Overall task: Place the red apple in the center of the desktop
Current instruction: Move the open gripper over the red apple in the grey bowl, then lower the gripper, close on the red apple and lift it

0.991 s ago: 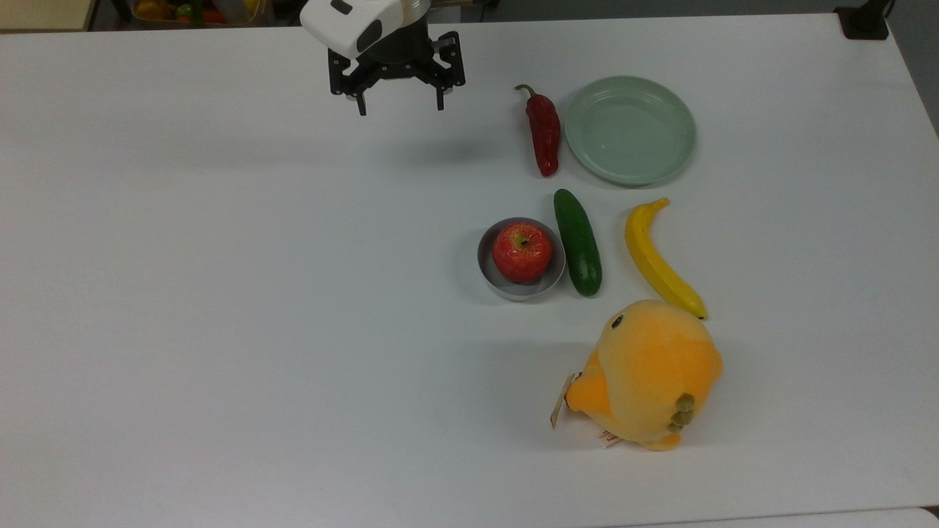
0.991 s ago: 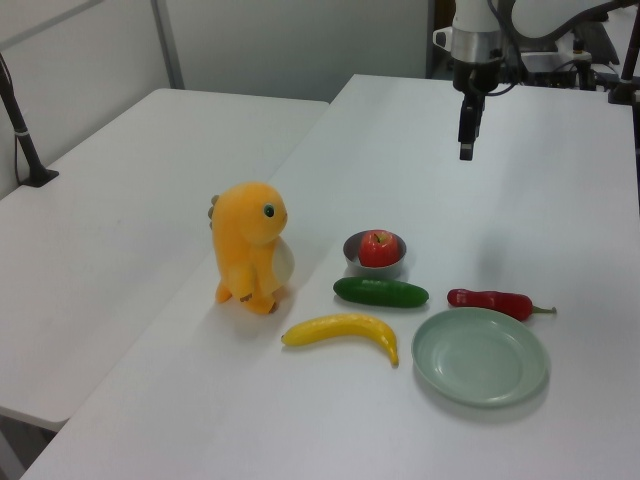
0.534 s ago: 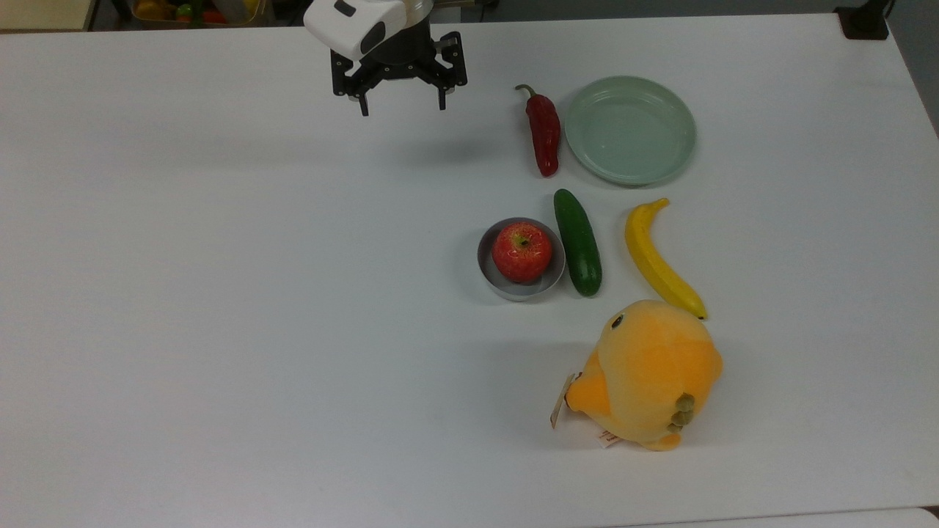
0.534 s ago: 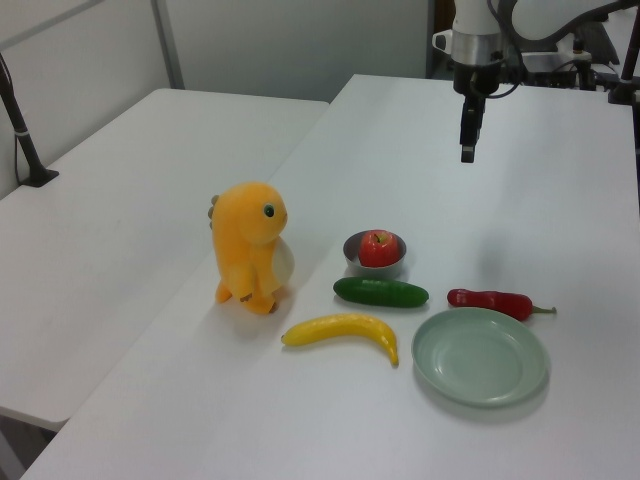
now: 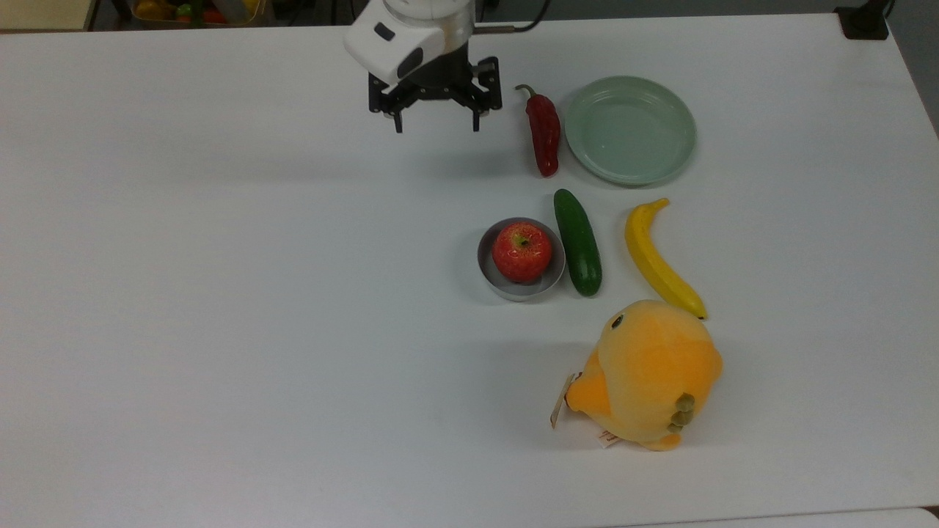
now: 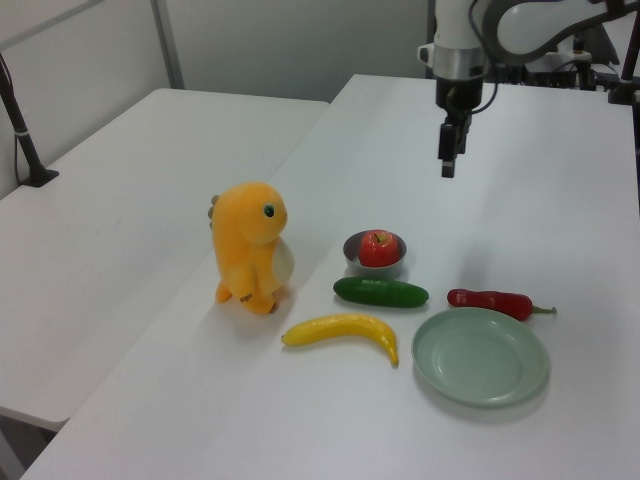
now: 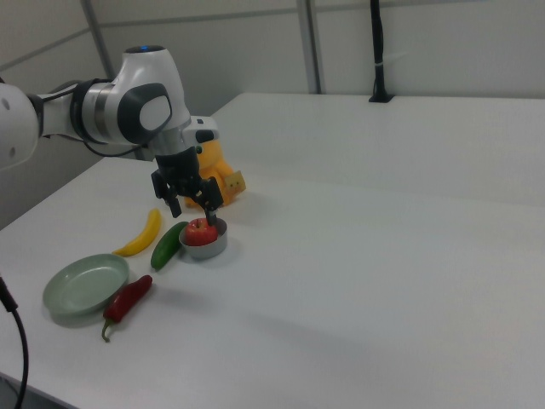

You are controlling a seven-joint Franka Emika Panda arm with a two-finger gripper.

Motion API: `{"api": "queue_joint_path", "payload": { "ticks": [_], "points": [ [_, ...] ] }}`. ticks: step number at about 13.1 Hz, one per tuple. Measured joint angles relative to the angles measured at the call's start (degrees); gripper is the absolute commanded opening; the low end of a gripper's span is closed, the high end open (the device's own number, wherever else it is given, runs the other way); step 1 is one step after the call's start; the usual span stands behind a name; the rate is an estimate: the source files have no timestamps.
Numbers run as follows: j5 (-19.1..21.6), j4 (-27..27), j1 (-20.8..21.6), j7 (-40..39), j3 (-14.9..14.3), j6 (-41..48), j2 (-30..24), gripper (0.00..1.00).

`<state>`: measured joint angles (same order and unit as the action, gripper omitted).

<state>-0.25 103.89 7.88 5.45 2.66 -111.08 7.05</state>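
In the top view the white tabletop [image 5: 220, 308] lies bare across its whole 9 o'clock half, and a broad free strip runs along the 6 o'clock edge. The objects cluster toward 3 o'clock. The red apple [image 5: 521, 252] sits in a small grey bowl [image 5: 490, 279] just right of the middle, stem dimple facing up; being round, it has no long axis. A green cucumber [image 5: 578, 242] lies just beside the bowl at its 3 o'clock, with a yellow banana [image 5: 659, 259] further out. A red chili pepper [image 5: 543, 130] and a pale green plate [image 5: 629, 129] lie toward 12 o'clock, an orange plush toy [image 5: 645, 372] toward 5 o'clock. The gripper [image 5: 436, 123] hangs above the tabletop at the apple's 11 o'clock, well apart from it, fingers spread wide and holding nothing.
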Motion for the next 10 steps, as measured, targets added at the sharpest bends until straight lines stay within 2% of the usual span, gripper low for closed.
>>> {"api": "queue_joint_path", "payload": {
  "ticks": [5,7,10],
  "points": [
    [-0.25,-7.99,1.25,7.39,0.86,-3.16,8.61,1.0],
    [-2.64,-9.7,4.02,10.75,1.13,-6.07,12.32,1.0],
    [-5.85,-13.14,6.17,14.1,3.17,-7.09,17.81,1.0]
  ]
}}
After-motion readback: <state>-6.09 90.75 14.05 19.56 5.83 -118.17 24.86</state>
